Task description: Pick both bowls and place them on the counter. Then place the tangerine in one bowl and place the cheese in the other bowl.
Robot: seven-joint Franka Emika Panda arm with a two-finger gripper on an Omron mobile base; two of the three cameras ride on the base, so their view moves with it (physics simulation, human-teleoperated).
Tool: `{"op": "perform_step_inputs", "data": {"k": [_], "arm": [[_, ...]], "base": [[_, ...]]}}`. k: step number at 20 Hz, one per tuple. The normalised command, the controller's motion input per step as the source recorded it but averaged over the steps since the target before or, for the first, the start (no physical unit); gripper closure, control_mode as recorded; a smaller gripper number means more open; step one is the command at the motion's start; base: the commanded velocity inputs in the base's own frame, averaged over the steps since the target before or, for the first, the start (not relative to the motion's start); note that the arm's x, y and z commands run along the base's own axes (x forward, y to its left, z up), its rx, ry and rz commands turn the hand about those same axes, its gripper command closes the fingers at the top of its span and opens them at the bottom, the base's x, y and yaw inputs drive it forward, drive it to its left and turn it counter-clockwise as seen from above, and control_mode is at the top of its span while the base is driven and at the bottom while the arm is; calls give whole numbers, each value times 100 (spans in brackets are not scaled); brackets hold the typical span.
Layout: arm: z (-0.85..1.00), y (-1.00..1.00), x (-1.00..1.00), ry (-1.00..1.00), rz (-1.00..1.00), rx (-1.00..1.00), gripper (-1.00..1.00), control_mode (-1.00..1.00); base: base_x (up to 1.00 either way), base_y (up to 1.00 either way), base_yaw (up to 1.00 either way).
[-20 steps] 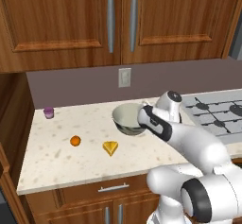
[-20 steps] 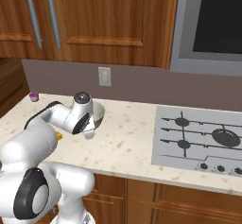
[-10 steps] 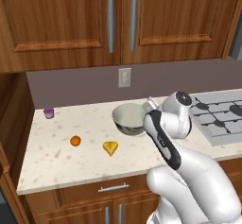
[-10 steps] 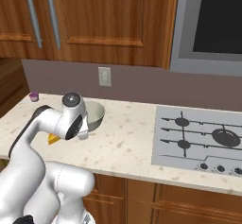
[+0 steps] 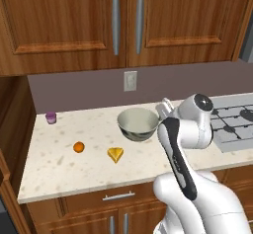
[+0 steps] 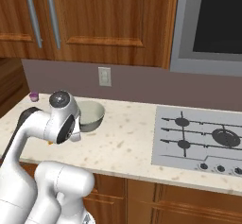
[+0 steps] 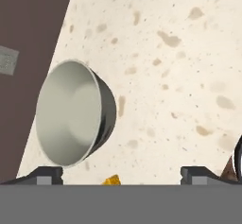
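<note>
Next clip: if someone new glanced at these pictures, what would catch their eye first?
Probably the big white arm with its claw open and empty, pulled back from the pale bowl, which sits upright on the speckled counter below the wall outlet. Next, two bright spots left of the bowl: the tangerine and the yellow cheese, lying apart on the stone. A small purple cup stands near the back wall.

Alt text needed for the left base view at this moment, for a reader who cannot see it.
A pale bowl with a dark-patterned outside sits upright on the beige speckled counter, with the white arm's hand beside its right rim. Left of the bowl lie a yellow cheese wedge, an orange tangerine and, near the wall, a small purple cup. Wooden cabinets hang above; a stovetop lies at right.
</note>
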Motion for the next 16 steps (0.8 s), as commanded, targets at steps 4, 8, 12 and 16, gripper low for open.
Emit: {"op": "perform_step_inputs", "data": {"k": [4, 8, 12, 16], "arm": [[44, -10, -53, 0, 0, 5, -100, -100], [40, -6, -58, 0, 0, 5, -100, -100], [43, -5, -55, -2, 0, 2, -100, -100], [42, -1, -55, -3, 0, 1, -100, -100]], "base": [[0, 0, 0], [0, 0, 0], [0, 0, 0], [0, 0, 0]]}}
